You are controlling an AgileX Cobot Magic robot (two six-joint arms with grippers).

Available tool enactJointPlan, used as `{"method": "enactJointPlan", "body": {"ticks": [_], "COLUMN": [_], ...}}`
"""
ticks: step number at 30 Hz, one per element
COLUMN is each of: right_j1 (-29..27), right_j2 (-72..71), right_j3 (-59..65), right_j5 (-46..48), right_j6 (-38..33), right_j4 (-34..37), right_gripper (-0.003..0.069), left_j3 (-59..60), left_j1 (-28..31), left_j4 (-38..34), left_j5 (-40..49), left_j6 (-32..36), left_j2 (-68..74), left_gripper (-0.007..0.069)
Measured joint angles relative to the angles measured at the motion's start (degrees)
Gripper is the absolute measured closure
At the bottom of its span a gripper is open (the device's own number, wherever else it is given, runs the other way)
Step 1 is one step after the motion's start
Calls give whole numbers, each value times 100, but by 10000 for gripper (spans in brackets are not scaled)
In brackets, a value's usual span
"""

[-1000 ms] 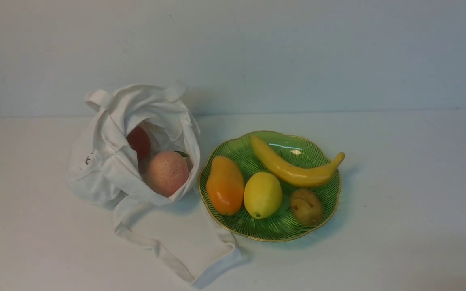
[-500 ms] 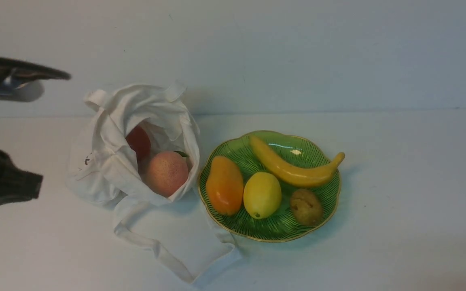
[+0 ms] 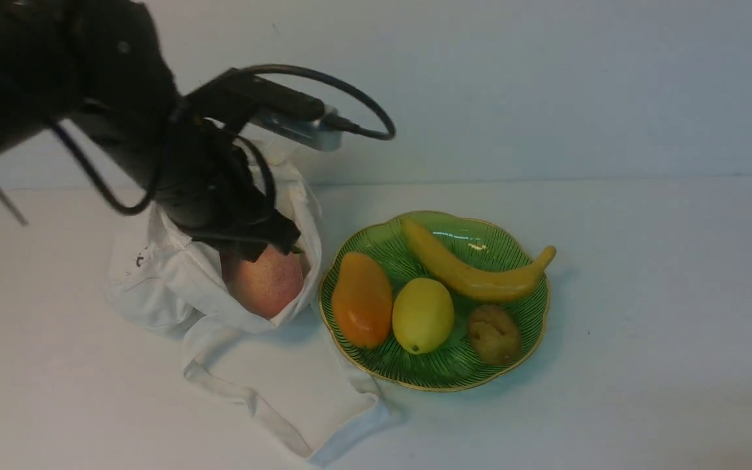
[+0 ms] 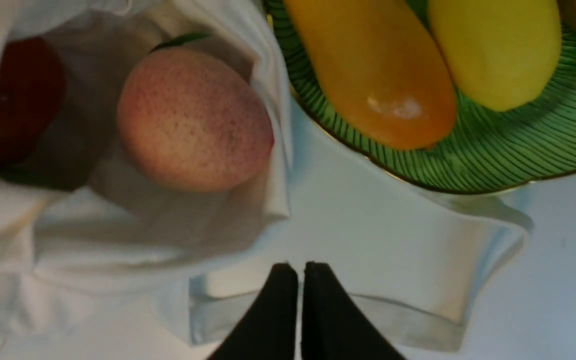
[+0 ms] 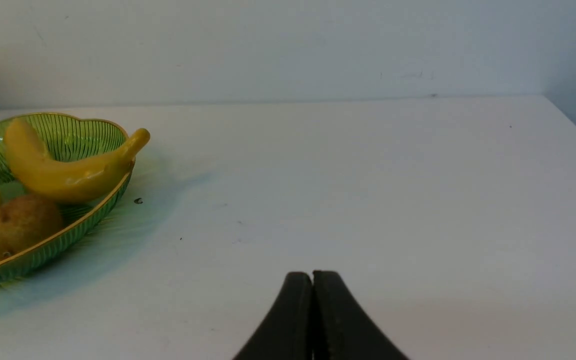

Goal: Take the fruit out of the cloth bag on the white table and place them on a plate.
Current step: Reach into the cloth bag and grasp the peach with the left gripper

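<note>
The left pincer (image 4: 295,267) hovers at the cloth bag (image 3: 154,294), tips pressed together, empty. The peach (image 4: 193,120) sits in the bag's mouth beside the plate (image 3: 454,373), red fruit (image 4: 25,100) deeper in. I reckon it should spread wide first, then straddle the peach clear of the fabric.

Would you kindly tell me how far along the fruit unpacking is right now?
Done: a banana, lemon, orange fruit and brown fruit lie on the plate. In hand: nothing; the left fingers are shut and empty above the cloth bag, the right fingers shut over the white table. Left: the peach and the red fruit both sit in the bag.
</note>
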Motion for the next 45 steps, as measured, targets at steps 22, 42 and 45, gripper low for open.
{"method": "enactJointPlan", "body": {"ticks": [22,42,45], "right_j1": [0,0,0], "right_j2": [0,0,0], "right_j3": [0,0,0], "right_j5": [0,0,0], "right_j6": [0,0,0], "right_j4": [0,0,0], "right_gripper": [674,674,674], "left_j3": [-520,-652,-711], "left_j1": [-22,-22,-22], "left_j4": [1391,1729,1743], "left_j5": [-1370,-953,-747], "left_j6": [-711,-1561,-1598], "left_j2": [1886,2135,2135], "left_gripper": [41,101,101]}}
